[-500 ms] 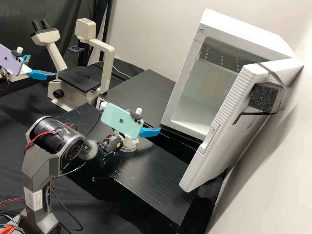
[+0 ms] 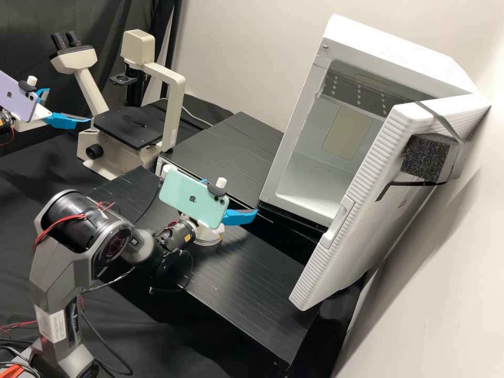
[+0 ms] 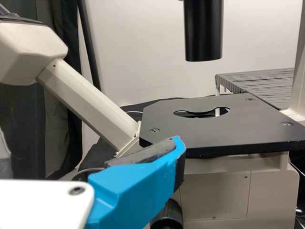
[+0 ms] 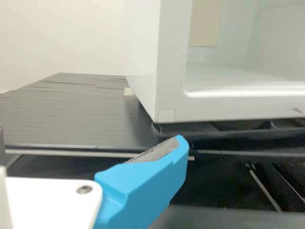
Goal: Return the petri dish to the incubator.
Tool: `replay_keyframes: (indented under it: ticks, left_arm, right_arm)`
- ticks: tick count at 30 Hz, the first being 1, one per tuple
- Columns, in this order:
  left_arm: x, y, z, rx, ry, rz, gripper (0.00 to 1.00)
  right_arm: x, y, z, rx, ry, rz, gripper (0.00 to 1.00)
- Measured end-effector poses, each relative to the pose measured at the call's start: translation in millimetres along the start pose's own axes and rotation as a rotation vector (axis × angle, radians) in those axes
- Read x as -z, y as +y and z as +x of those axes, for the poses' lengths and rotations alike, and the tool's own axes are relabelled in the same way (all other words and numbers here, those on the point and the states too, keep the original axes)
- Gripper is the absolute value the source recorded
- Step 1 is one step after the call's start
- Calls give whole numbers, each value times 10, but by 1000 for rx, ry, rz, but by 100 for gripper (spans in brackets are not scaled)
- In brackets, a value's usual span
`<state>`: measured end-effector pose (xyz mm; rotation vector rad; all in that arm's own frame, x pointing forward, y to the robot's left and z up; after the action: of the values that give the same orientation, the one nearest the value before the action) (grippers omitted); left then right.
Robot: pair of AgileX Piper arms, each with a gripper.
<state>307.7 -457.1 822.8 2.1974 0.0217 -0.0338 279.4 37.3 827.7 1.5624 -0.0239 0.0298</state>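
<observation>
Jaws spread, right gripper (image 2: 230, 197) eases back from the incubator (image 2: 394, 47) ahead, likely to fetch the dish (image 2: 211, 238) low behind them.

Microscope (image 2: 174, 113) at left, open incubator (image 2: 394, 47) at right, in the high view.
The incubator stands on the rear platform (image 2: 231, 152), its door (image 2: 349, 220) swung out towards the front right, a foam block (image 2: 424, 156) on the door's outer face; a gap parts that platform from the front one (image 2: 247, 283), where a partly hidden petri dish (image 2: 214, 238) sits; the wall (image 2: 236, 52) rises behind.
</observation>
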Motion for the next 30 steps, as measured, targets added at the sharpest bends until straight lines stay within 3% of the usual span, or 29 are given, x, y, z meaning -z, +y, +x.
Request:
replay_keyframes:
  ticks: [6,10,15,20,25,30]
  left_arm:
    - [0,0,0,0,0,0,100]
    - [0,0,0,0,0,0,100]
    - [0,0,0,0,0,0,100]
    - [0,0,0,0,0,0,100]
    - [0,0,0,0,0,0,100]
    - [0,0,0,0,0,0,100]
  right_arm:
    - [49,43,-482,-90,92,32,100]
    - [36,-65,-770,-71,128,35,100]
    - [-4,-237,-1023,-2,110,42,100]
    - [-9,-251,-1053,-35,64,25,100]
    - [-45,-210,-1076,-99,-13,37,100]
    - [-21,-240,-1088,-94,-16,34,100]
